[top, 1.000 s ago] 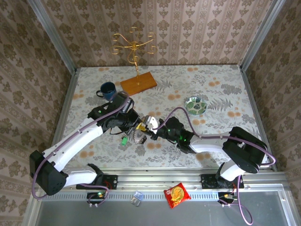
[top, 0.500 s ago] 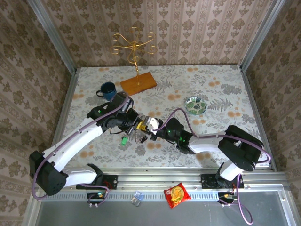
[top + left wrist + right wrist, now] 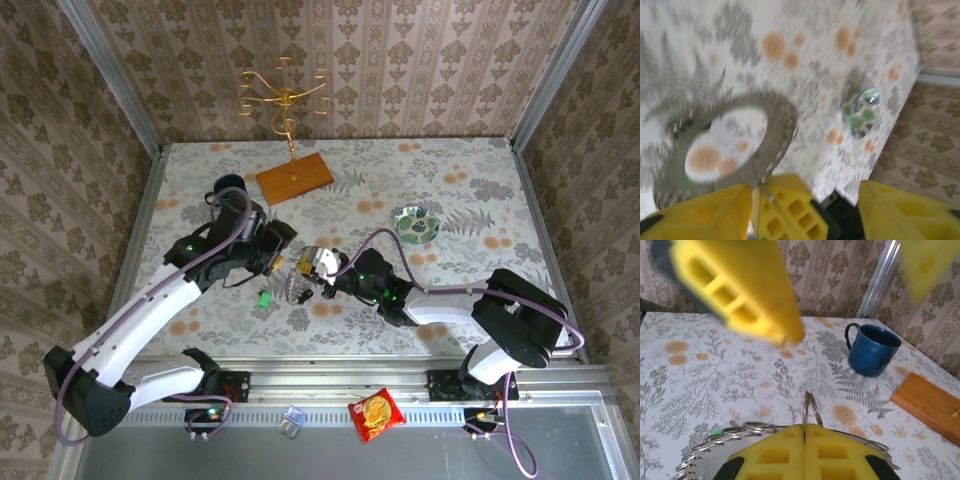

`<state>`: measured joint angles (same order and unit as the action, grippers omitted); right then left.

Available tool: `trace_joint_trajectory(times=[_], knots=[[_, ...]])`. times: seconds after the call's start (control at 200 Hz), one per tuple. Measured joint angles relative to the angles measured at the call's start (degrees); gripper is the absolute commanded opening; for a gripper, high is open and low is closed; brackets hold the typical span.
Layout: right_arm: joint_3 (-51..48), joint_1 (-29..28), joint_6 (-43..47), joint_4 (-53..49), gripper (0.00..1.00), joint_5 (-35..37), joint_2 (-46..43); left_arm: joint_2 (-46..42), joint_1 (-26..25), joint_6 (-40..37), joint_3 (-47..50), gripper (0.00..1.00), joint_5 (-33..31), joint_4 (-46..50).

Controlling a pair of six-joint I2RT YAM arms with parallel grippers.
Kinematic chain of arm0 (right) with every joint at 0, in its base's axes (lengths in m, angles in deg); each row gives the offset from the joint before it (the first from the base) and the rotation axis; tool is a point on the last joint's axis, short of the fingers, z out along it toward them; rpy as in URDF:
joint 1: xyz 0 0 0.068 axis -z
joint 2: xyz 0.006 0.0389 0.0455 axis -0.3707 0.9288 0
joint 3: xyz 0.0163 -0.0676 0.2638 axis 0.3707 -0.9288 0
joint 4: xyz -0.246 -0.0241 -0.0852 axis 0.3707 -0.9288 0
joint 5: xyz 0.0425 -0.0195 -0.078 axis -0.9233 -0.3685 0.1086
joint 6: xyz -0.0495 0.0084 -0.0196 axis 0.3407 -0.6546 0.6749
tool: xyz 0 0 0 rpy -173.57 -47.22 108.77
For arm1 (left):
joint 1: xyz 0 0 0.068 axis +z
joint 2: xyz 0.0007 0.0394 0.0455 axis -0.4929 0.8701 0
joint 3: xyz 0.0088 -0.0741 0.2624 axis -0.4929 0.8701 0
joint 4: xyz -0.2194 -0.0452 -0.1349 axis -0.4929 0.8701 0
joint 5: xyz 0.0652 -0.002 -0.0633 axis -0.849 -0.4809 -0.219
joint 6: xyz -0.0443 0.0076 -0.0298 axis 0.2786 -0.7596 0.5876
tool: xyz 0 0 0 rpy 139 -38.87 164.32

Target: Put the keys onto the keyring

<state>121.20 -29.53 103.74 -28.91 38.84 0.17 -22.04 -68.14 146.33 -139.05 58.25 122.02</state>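
Note:
My right gripper [image 3: 312,268] [image 3: 805,426] is shut on the keyring [image 3: 809,409], a thin wire loop of which stands upright out of its yellow pads. My left gripper [image 3: 290,258] [image 3: 805,192] is open, one finger on each side of the right gripper's tips and apart from them. Its fingers [image 3: 735,285] appear blurred at the top of the right wrist view. A key with a green head [image 3: 263,298] lies on the table just left of a wide flat grey ring [image 3: 293,287] [image 3: 725,145], the keyring in my right gripper. A green speck [image 3: 716,432] shows beside that ring.
A blue mug [image 3: 228,187] [image 3: 872,347] stands at the back left, next to the wooden base [image 3: 294,177] [image 3: 932,407] of a gold stand. A small patterned dish [image 3: 416,223] [image 3: 862,112] sits to the right. A snack packet [image 3: 376,413] lies off the table's near edge.
My right gripper closed onto the keyring. My left gripper opened and drew back a little to the left, away from the right gripper's tips.

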Motion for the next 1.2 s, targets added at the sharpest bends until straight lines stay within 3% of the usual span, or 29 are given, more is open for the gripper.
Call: trace_joint_trajectory(times=[0.085, 0.18, 0.26, 0.375, 0.58, 0.725, 0.925, 1.2], knots=[[0.04, 0.57, 0.0, -3.02, 0.0, -0.85, -1.53, -2.16, 1.64, -12.07, -0.02, 0.59, -3.91, -2.99], [0.28, 1.29, 0.0, -6.69, 0.0, -1.99, -3.21, -5.44, 1.97, -30.49, 2.12, 0.55, -5.42, -9.05], [0.7, 1.95, 0.04, -9.73, 0.0, -3.06, -4.46, -9.38, 1.97, -46.14, 7.21, 0.44, -4.57, -14.19], [1.4, 3.02, 0.44, -14.14, 0.0, -4.85, -6.05, -14.36, 2.12, -67.87, 16.37, 0.3, -0.83, -18.62], [2.01, 4.57, 2.23, -20.96, 0.0, -8.07, -9.14, -16.68, 4.81, -96.8, 25.81, 0.26, 13.0, -21.81], [2.01, 4.96, 4.0, -22.84, 0.0, -9.7, -10.1, -13.84, 8.22, -108.83, 26.36, 0.18, 24.04, -23.74], [2.29, 4.98, 6.29, -25.64, 0.0, -11.56, -10.86, -7.34, 9.44, -117.07, 25.53, 0.14, 35.43, -24.5], [2.78, 5.03, 7.43, -27.5, 0.0, -12.26, -11.39, -3.98, 9.46, -120.74, 24.17, 0.2, 39.98, -25.14]])
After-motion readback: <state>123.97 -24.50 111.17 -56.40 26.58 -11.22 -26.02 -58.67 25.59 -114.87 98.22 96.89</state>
